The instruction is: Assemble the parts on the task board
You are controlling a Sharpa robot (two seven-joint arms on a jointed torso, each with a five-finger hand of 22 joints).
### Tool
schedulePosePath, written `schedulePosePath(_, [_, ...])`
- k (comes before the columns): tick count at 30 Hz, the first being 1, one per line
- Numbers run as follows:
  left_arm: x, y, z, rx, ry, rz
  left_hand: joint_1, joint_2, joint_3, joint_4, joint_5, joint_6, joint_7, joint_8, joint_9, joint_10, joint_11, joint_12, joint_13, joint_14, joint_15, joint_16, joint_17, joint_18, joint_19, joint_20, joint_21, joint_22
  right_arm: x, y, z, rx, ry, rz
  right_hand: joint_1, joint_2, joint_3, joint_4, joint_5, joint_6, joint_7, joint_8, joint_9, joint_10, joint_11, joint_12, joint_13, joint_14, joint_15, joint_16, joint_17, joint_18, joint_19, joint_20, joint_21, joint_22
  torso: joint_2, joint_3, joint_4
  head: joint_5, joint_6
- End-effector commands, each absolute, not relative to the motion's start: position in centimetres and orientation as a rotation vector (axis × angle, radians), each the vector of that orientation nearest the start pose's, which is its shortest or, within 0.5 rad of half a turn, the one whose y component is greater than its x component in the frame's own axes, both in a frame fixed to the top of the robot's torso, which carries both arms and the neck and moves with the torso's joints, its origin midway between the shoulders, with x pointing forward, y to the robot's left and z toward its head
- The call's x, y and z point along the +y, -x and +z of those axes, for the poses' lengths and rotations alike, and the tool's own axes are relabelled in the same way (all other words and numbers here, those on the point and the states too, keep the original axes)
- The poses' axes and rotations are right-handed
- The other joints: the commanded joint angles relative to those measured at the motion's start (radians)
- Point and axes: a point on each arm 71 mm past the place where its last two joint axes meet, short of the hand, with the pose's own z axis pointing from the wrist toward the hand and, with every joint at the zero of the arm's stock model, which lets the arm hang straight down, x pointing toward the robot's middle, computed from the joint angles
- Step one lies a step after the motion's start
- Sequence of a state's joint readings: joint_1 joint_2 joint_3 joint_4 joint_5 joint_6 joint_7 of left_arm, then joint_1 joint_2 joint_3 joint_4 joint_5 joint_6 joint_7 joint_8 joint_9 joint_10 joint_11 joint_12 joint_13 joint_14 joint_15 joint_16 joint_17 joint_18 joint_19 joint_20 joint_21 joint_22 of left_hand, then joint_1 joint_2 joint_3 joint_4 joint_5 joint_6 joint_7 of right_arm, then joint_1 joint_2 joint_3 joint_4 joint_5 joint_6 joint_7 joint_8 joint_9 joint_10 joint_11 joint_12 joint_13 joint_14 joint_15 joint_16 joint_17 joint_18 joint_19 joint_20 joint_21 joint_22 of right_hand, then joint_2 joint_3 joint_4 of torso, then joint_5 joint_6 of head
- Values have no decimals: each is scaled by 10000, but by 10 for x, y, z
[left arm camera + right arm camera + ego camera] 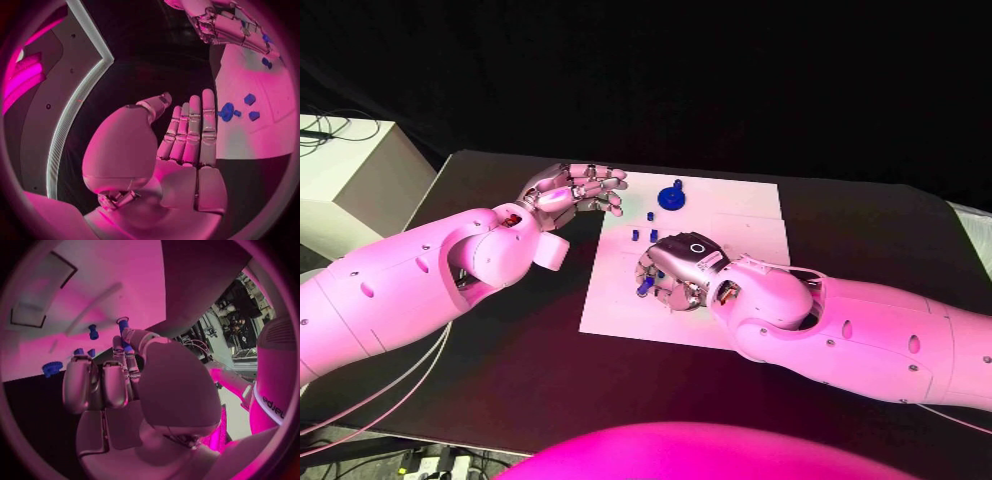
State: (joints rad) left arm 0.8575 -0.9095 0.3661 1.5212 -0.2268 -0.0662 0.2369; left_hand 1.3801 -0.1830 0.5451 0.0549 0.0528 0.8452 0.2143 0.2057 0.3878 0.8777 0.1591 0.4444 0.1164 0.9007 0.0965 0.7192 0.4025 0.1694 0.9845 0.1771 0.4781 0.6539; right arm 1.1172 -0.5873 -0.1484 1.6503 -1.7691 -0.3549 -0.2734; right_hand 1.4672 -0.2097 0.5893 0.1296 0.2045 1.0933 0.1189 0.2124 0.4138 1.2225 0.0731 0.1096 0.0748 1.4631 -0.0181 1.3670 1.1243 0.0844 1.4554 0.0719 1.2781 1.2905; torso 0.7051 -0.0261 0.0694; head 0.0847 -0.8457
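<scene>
Head view first: my right hand hangs over the task board, pinching a blue peg; my left hand waits spread beside the board's edge. At the right wrist, the peg stands upright from my fingertips.

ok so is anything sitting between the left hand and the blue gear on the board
Nothing visible does. The left hand hovers open at the task board's left edge, and the blue gear lies on bare white board just beyond its fingertips. The small blue pegs stand nearer the right hand, off that line.
</scene>
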Motion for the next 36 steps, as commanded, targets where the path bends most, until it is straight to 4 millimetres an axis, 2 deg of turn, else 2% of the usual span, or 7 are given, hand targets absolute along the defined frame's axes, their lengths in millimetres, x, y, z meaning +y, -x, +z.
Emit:
schedulePosePath(1, [244,-473,-199,15172,10982,-16777,13,99,45,14,12,-83,85,48,-8,-13,24,38,-9,62,-12,-58,10,104,13,2,-21,9,-44,-399,-233,16293,5491,7748,-68,4,64,-11,31,8,56,38,292,195,-134,54,8,272,-47,15,-13,-142,22,36,-18,-14,-5,-2,-8,7,-13])
schedulePosePath(15, [244,-473,-199,15181,10991,-16781,2,100,47,18,12,-88,87,54,-15,-18,26,39,-15,63,-10,-67,14,103,8,4,-24,11,-43,-399,-238,16351,5619,7549,-88,3,70,-17,26,4,59,41,299,196,-130,44,9,270,-43,13,-20,-137,12,38,-40,-33,6,8,-3,-10,-6])
schedulePosePath(32, [244,-473,-199,15193,10986,-16786,2,100,47,18,12,-88,87,54,-15,-18,26,39,-15,63,-10,-67,14,103,8,4,-24,11,-38,-398,-242,16302,5648,7486,-143,-4,88,-31,25,-21,69,42,314,183,-118,9,6,265,-33,9,-34,-133,1,46,-58,-44,2,-4,1,-21,-22])
schedulePosePath(36, [243,-473,-199,15198,10987,-16789,2,100,47,18,12,-88,87,54,-15,-18,26,39,-15,63,-10,-67,14,103,8,4,-24,11,-36,-397,-245,16418,5722,7593,-288,-81,107,-55,-21,-165,109,-12,319,92,-73,-96,-8,260,8,12,-46,-129,-19,70,-87,-56,8,-6,6,-25,-12])
